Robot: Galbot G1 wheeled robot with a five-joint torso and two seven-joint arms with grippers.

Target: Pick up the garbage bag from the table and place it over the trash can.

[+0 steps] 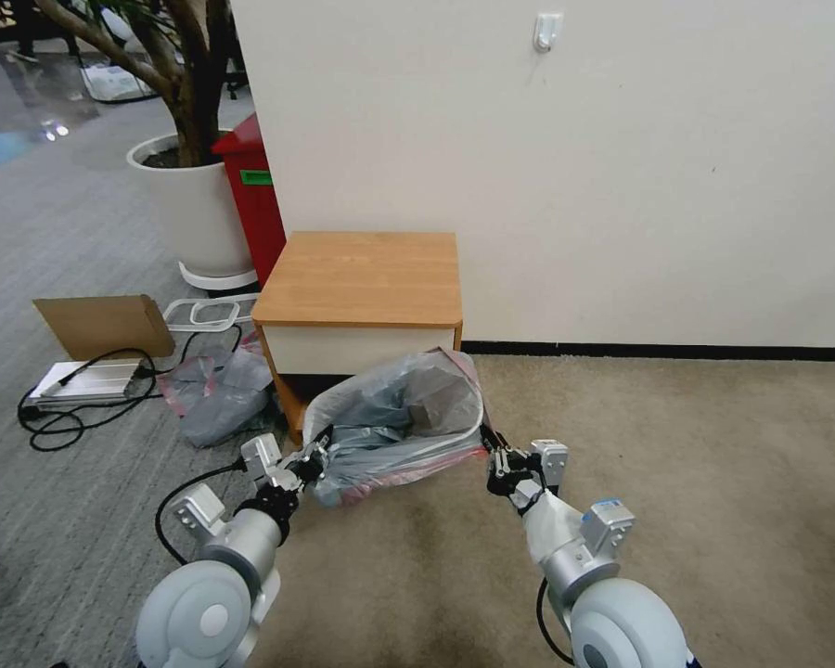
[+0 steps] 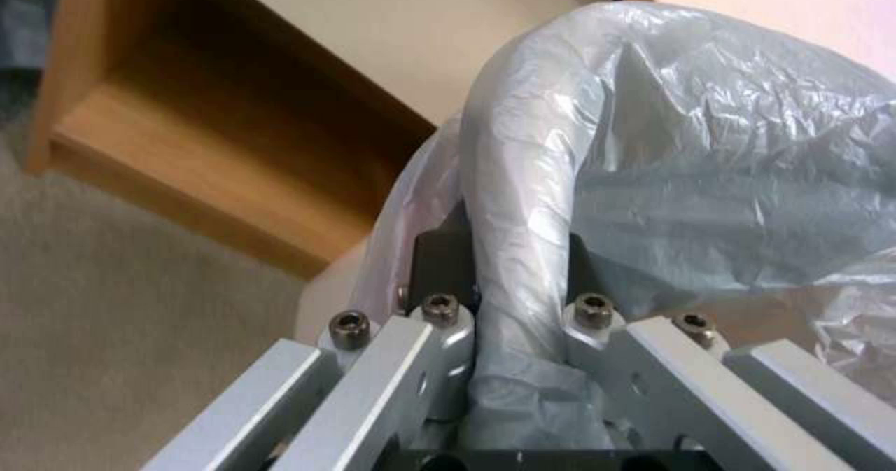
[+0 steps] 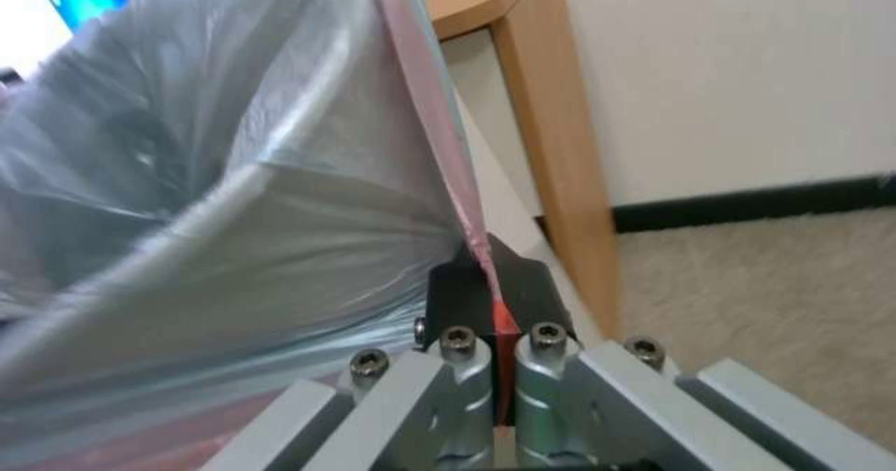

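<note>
Both sets of jaws are clamped on the garbage bag: the left gripper pinches the trash can's rim through its grey plastic on the robot's left side, and the right gripper pinches the thin pink-red rim on the robot's right side. In the left wrist view the fingers of the left gripper press the bag-covered rim of the trash can between them. In the right wrist view the right gripper has its black pads nearly together, with the pink rim of the bag running down into the narrow gap. Between the two grippers the bag is stretched wide with its mouth open, low over the beige carpet, just in front of the table. The trash can is mostly hidden by the plastic; a pale shape under the bag in the left wrist view may be its side. Nothing lies on the table's wooden top, and its white drawer front faces the robot. To the robot's left a heap of grey-and-pink plastic lies on the floor near black cables, with a cardboard sheet behind it. A red bin and a white planter stand farther back beside the wall.
</note>
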